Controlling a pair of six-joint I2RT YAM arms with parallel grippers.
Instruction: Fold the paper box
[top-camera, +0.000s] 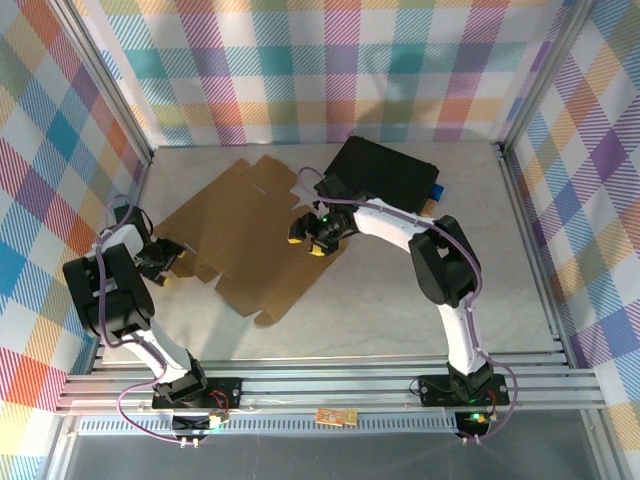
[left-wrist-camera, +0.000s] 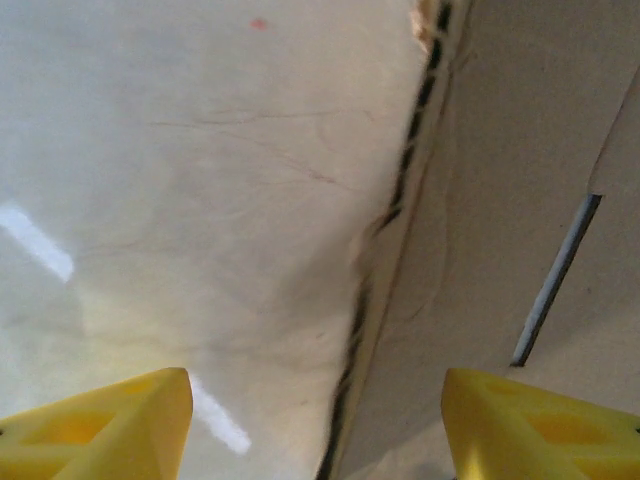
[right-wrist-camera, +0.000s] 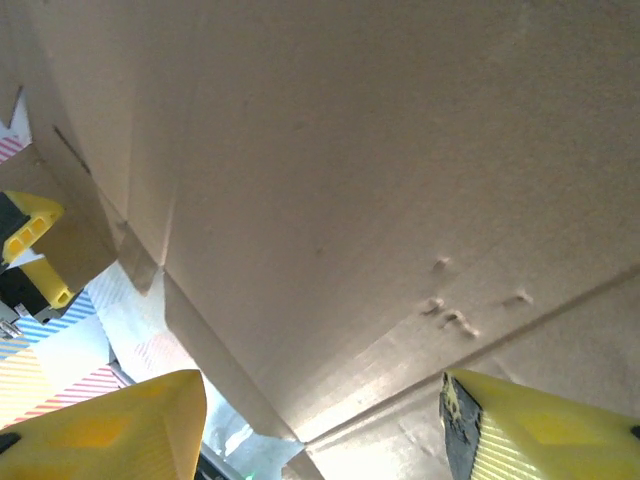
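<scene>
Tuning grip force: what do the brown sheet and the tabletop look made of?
Paper box: brown corrugated cardboard, matte; fluted edge visible in left wrist view. Table: smooth, pale, faintly veined, glossy from light streaks; likely laminate or stone-look, can't tell.

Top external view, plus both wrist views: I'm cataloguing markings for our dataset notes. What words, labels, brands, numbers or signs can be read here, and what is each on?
No text can be read in these pictures.
Tan tag at the near edge of the frame: has markings, too small to read.
Paper box: plain brown, no print visible.
Black case: no legible label.
</scene>
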